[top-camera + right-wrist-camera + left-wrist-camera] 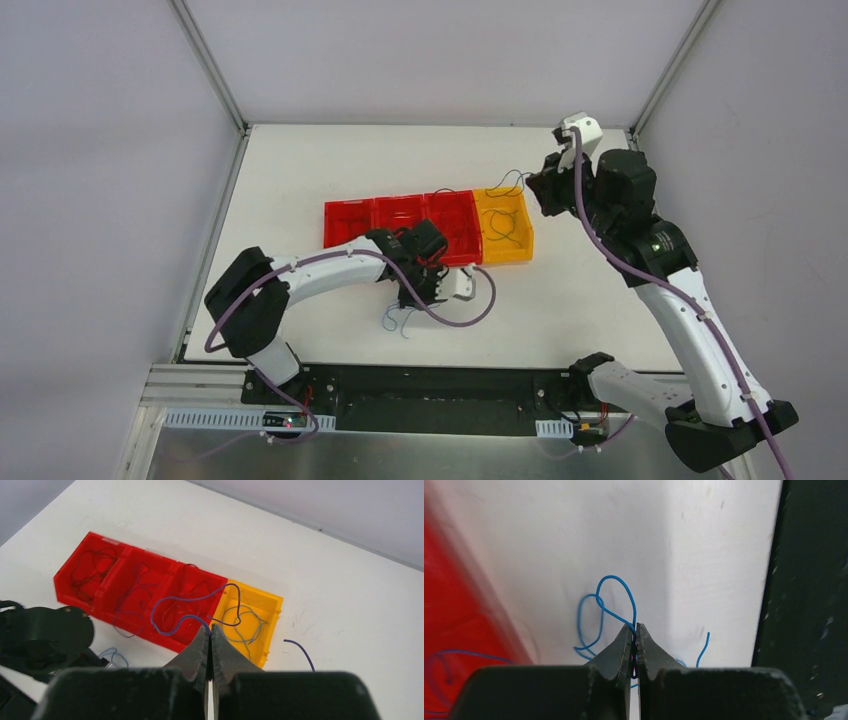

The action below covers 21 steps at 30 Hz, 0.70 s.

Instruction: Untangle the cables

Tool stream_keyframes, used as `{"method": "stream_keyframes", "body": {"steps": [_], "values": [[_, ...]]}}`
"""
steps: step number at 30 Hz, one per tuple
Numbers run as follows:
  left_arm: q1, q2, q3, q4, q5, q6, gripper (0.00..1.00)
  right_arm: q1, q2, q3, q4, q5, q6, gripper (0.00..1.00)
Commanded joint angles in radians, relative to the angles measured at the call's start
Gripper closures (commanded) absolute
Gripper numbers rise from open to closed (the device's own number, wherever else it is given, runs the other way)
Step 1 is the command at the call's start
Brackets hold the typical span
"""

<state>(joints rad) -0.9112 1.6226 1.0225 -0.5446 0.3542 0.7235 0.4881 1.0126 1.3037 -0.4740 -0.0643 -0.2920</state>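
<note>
Blue cables [613,576], red bins [350,218] (and yellow bin [508,255]).

Your left wrist view has the red bin [454,630] blurred and edge-cropped, and the blue cable [612,576] vanishes inside the left end effector [636,626]. From above, the cables [503,226] in the yellow bin [505,258] look too thin to separate.

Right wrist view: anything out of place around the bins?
Yes. The dark blue wire pinched in the right tool drapes across the wall between the yellow bin and the red bin beside it, instead of lying inside one. Nothing looks spilled or broken.
</note>
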Motion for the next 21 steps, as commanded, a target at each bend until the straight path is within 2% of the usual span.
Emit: {"method": "stream_keyframes", "body": {"steps": [1,4,7,10,14,17,21], "values": [[-0.009,-0.088,0.239,-0.036,0.234,-0.118,1.00,-0.088,0.017,0.088,0.016,0.004,0.045,1.00],[-0.007,-0.051,0.422,-0.022,0.282,-0.222,1.00,-0.143,0.045,0.122,0.028,-0.007,0.079,1.00],[-0.001,0.015,0.564,0.020,0.292,-0.264,1.00,-0.193,0.075,0.159,0.046,-0.005,0.106,1.00],[0.022,0.086,0.632,0.157,0.270,-0.325,1.00,-0.249,0.109,0.201,0.056,-0.008,0.140,1.00],[0.069,0.244,0.799,0.292,0.242,-0.419,1.00,-0.311,0.138,0.245,0.063,-0.023,0.174,1.00],[0.097,0.353,0.936,0.358,0.218,-0.460,1.00,-0.336,0.147,0.252,0.071,-0.038,0.179,1.00],[0.109,0.485,1.089,0.367,0.171,-0.448,1.00,-0.362,0.157,0.258,0.076,-0.045,0.176,1.00]]}}
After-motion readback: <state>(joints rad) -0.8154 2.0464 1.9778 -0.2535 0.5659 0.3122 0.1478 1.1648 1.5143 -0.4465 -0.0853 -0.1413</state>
